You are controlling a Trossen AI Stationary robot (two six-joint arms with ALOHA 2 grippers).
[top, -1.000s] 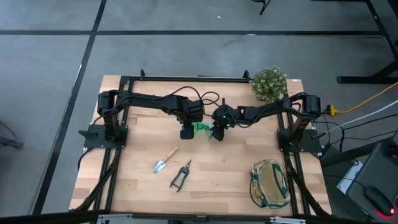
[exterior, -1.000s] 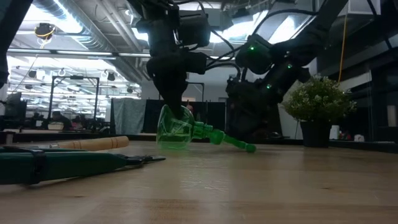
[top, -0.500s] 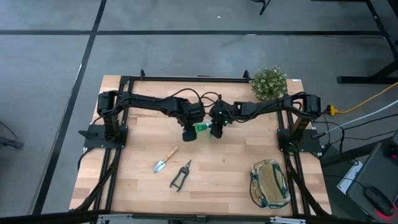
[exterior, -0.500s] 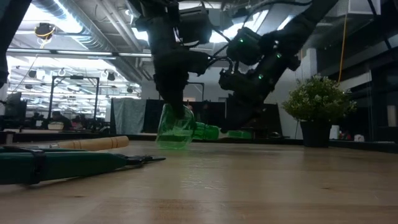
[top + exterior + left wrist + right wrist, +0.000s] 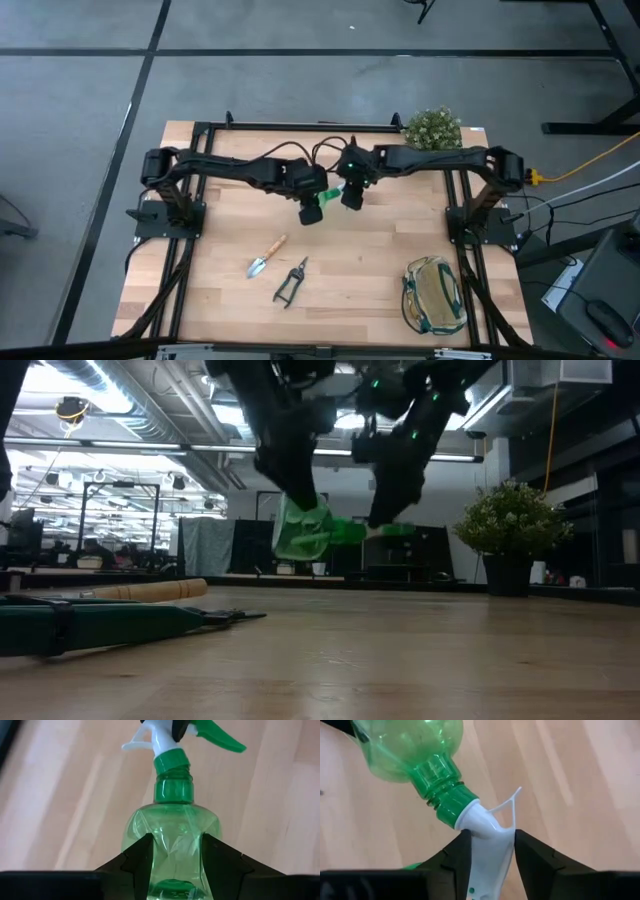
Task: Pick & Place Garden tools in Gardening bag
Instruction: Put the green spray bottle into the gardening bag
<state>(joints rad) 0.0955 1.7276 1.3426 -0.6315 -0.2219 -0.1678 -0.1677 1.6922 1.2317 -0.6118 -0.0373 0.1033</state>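
The green translucent spray bottle [image 5: 303, 530] with its white nozzle hangs in the air above the middle of the table's far half, held between both arms. My left gripper [image 5: 176, 865] is shut on its body. My right gripper [image 5: 489, 855] is shut on its white spray head. The wooden-handled trowel [image 5: 266, 257] and the green-handled pruning shears [image 5: 291, 282] lie flat on the table nearer the front. The beige and green gardening bag [image 5: 433, 295] stands at the near right corner, mouth up. My left gripper pinches the bottle's body [image 5: 172, 835] between its two fingers [image 5: 137, 860], one on each side wall, slanting down from the table's left. The bottle lies roughly level, clear of the table, neck pointing away from this gripper. My right gripper pinches the white spray head [image 5: 490, 845] just below the green collar between its two fingers [image 5: 532, 860], slanting down from the table's right. The bottle's body reaches away from it toward the other gripper.
A bushy potted plant [image 5: 432, 133] stands at the far right corner, close behind the right arm. Bare wood lies between the bottle and the bag. Black frame rails [image 5: 180, 270] run along the table's left and right sides.
Both grippers have risen with the spray bottle, the right one more. A second ago the bottle leaned with its base on the table and its nozzle end low. Now it hangs clear of the wood, about level. Both wrists have tipped and rolled a little.
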